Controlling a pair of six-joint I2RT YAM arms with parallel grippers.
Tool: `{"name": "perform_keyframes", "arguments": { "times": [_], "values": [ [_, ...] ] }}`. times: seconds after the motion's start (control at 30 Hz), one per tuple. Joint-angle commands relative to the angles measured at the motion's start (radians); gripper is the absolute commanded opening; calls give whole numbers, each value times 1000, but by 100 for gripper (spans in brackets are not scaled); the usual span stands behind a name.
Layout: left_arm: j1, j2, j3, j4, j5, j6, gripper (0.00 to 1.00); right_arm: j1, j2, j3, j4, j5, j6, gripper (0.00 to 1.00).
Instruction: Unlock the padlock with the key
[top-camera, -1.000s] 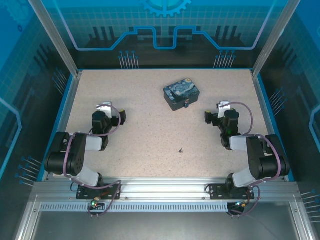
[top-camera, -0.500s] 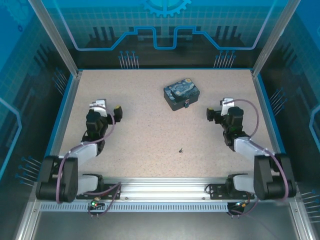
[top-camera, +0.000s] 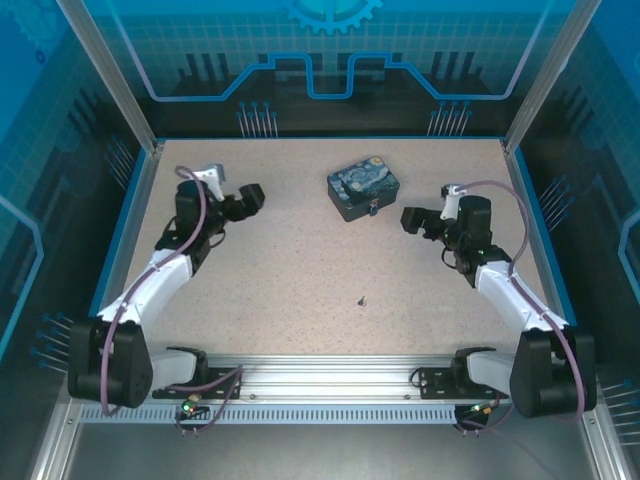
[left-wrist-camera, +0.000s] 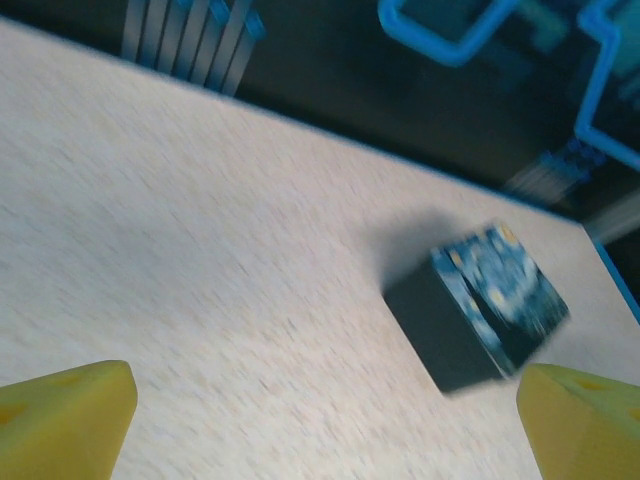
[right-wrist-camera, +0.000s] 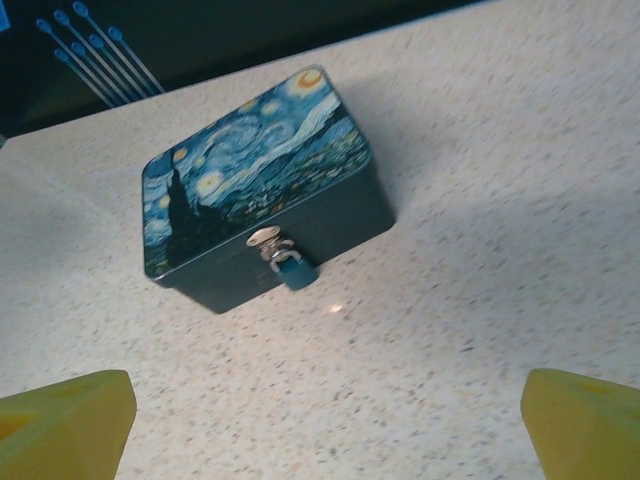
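Right now my left gripper and right gripper stand spread, empty. The tiny bluish padlock hangs through the hasp of the blue-and-yellow swirl-painted box near the table's far edge, keeping it shut. The thin dark-grey metal key lies loose toward the near edge, so I'd fetch it first.

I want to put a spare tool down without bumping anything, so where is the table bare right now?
Widest bare stretch: the middle of the table, bordered by the left pincer, the box and the key. Also bare: the strip between the key and the near edge. Crowded: the box's front, where the padlock hangs and the right pincer hovers close.
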Motion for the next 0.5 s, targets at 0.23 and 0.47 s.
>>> {"name": "perform_keyframes", "arguments": {
  "times": [0.23, 0.47],
  "values": [
    [-208, 325, 214, -8, 173, -163, 98, 1, 392, 359, -48, -141, 61, 100],
    [-251, 559, 400, -22, 169, -225, 96, -2, 721, 648, -64, -186, 76, 100]
  ]
}}
